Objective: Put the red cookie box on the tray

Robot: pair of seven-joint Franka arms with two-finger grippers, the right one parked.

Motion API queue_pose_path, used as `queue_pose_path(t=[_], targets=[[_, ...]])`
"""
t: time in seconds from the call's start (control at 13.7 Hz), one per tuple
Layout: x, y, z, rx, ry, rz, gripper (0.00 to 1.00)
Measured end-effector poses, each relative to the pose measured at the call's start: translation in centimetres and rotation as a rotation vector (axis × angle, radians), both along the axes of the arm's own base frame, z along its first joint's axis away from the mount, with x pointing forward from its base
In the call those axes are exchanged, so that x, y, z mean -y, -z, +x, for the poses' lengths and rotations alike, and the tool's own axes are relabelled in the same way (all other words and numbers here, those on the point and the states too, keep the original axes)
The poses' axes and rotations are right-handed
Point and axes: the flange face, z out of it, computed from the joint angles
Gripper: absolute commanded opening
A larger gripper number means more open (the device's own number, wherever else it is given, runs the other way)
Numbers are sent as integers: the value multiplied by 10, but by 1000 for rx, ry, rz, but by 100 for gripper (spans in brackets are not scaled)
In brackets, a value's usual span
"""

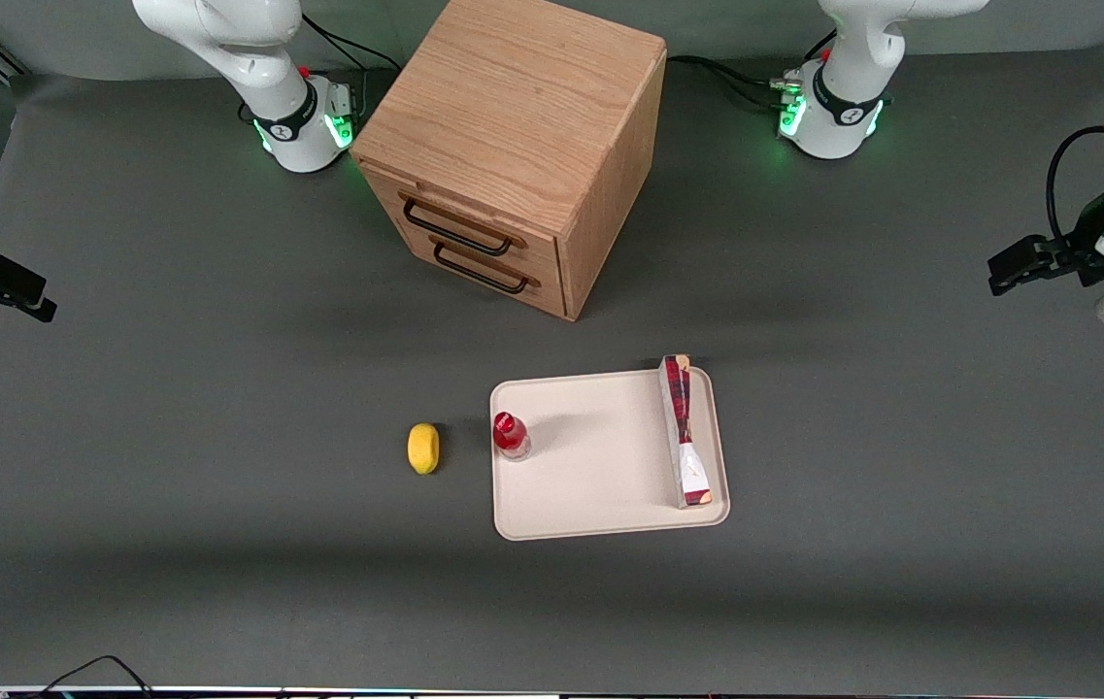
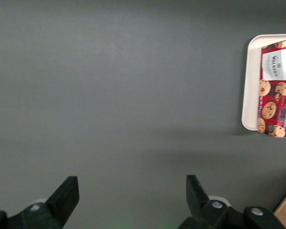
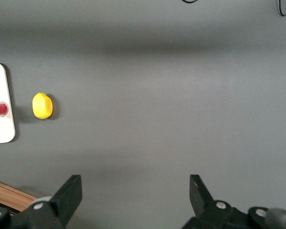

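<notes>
The red cookie box (image 1: 685, 432) lies on its long edge on the pale pinkish-beige tray (image 1: 600, 490), along the tray's short side toward the working arm's end. One end of the box slightly overhangs the tray's rim farthest from the front camera. The left wrist view also shows the box (image 2: 276, 90) and the tray's rim (image 2: 250, 81). My left gripper (image 1: 1001, 272) hangs above bare table toward the working arm's end, well away from the tray. It is open and empty, as its wide-apart fingers show in the wrist view (image 2: 131, 183).
A small red-capped bottle (image 1: 511, 435) stands on the tray's end toward the parked arm. A yellow lemon (image 1: 423, 448) lies on the table beside it. A wooden drawer cabinet (image 1: 513, 146) stands farther from the front camera than the tray.
</notes>
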Motion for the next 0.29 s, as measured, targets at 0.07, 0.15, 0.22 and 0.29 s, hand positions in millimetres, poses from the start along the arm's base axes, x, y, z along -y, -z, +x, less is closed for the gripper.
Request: queue_pose_path(t=[0.07,0.15,0.22,0.29], targets=[[2,1,0,-2,3,-8,100],[4,0,0,-1,7,-11,100],[6,-1,0,3,10,-12,100],[7,-3,1,8,11,-13,100]])
